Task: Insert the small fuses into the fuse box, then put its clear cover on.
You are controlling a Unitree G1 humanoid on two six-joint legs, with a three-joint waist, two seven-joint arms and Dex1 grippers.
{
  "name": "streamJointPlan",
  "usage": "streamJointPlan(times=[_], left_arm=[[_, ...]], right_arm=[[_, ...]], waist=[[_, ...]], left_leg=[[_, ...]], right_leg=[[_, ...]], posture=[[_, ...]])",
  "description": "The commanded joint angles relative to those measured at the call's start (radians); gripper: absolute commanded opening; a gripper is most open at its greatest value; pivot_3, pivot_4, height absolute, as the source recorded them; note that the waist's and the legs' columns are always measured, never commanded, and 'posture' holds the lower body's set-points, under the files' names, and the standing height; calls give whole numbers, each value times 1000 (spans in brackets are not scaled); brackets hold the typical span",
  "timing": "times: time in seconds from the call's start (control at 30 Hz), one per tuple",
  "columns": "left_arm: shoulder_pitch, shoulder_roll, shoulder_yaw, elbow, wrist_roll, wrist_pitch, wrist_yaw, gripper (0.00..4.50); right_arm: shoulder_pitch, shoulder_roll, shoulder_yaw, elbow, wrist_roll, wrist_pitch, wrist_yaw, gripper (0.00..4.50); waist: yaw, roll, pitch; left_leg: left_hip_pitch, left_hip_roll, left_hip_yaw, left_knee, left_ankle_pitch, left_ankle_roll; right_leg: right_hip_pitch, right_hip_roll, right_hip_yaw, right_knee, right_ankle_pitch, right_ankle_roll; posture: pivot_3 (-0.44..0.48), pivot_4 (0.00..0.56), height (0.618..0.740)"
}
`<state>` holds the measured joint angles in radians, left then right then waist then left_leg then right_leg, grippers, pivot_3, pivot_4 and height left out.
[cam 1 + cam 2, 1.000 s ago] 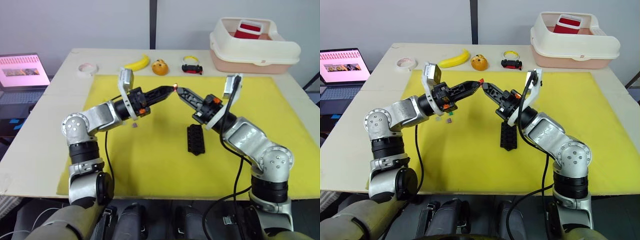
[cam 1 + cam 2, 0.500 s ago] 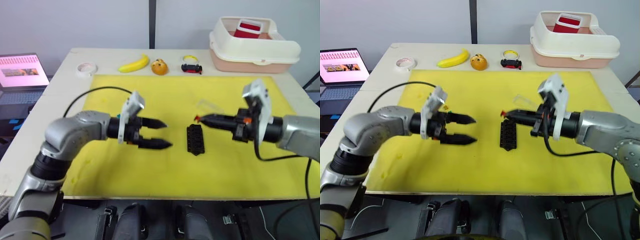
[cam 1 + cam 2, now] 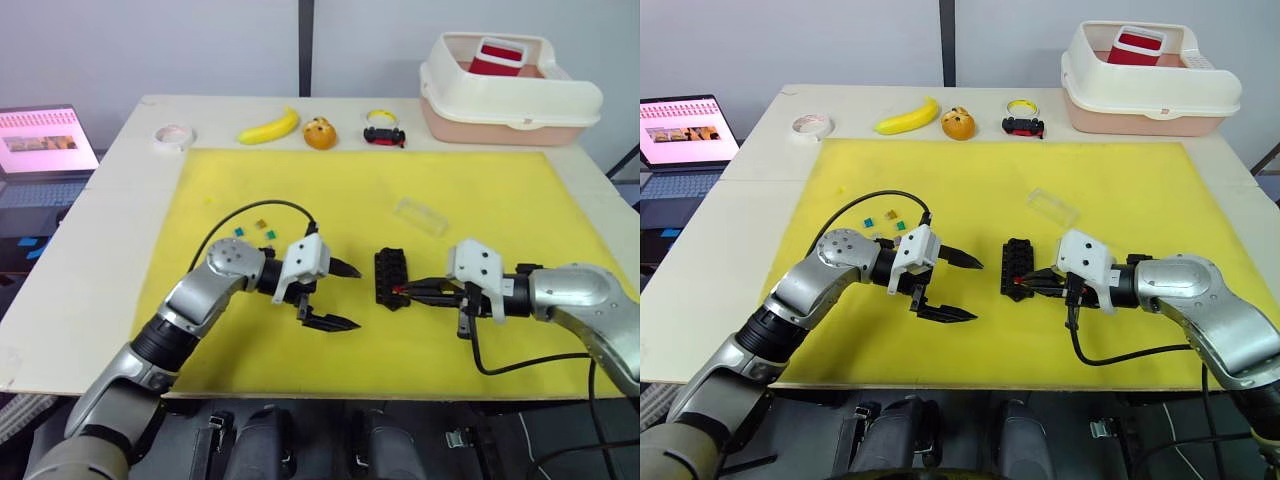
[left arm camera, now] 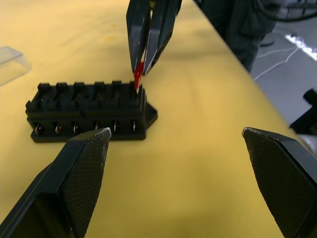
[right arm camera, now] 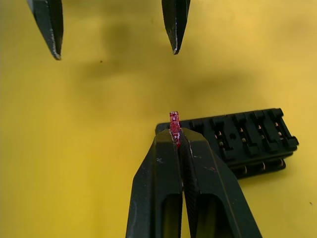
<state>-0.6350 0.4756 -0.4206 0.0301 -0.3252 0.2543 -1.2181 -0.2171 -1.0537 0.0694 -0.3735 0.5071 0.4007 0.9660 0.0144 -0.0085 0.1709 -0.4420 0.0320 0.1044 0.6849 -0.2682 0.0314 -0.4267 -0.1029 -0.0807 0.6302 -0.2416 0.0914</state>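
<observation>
The right tool [image 3: 405, 291] is clenched on a red fuse [image 5: 174, 122], its tip touching the near end of the black fuse box [image 3: 391, 277] on the yellow mat [image 3: 500, 200]; the left tool [image 3: 345, 296] gapes released beside it

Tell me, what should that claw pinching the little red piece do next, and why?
Probably ease the red fuse straight down into the end slot of the fuse box. The right claw is shut on it, with its tip at that slot's mouth but seemingly not yet seated. The left claw is open nearby, holding nothing.
</observation>
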Motion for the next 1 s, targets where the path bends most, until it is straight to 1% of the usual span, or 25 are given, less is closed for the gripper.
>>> streamJointPlan(times=[0.03,0.2,0.3,0.4,0.63,0.83,1.0], left_arm=[[-24,-29,-6,9,41,-39,-12,4481],[-20,-75,-2,36,94,-67,17,4481],[-24,-85,6,29,102,-48,16,4481],[-29,-90,13,32,106,-38,14,4481],[-42,-118,10,45,118,-23,24,4481],[-47,-122,12,52,126,-28,21,4481],[-47,-122,16,54,130,-27,23,4481]], right_arm=[[-25,1,-25,25,-63,-74,51,0],[-65,36,1,76,-116,-104,89,0],[-90,53,12,90,-132,-101,118,0],[-87,57,4,92,-138,-101,138,0],[-88,65,-8,73,-127,-69,152,0],[-97,74,-5,81,-138,-70,157,0],[-109,77,-29,48,-97,-24,161,0]], waist=[[1,0,0],[1,0,0],[0,0,0],[1,0,0],[1,0,0],[0,0,0],[0,0,0]], left_leg=[[0,0,0,0,0,0],[0,0,0,1,0,0],[0,0,0,1,1,-1],[0,0,0,1,1,-2],[0,0,0,1,2,-2],[1,0,0,1,3,-4],[1,0,0,1,3,-5]], right_leg=[[0,0,0,0,0,0],[1,0,0,0,0,0],[1,0,0,0,0,0],[1,0,0,1,0,0],[1,0,0,1,0,0],[1,0,0,1,0,0],[1,0,0,1,0,0]], posture=[[0,150,740],[0,150,740],[0,150,740],[0,150,740],[0,150,740],[0,150,740],[0,150,740]])
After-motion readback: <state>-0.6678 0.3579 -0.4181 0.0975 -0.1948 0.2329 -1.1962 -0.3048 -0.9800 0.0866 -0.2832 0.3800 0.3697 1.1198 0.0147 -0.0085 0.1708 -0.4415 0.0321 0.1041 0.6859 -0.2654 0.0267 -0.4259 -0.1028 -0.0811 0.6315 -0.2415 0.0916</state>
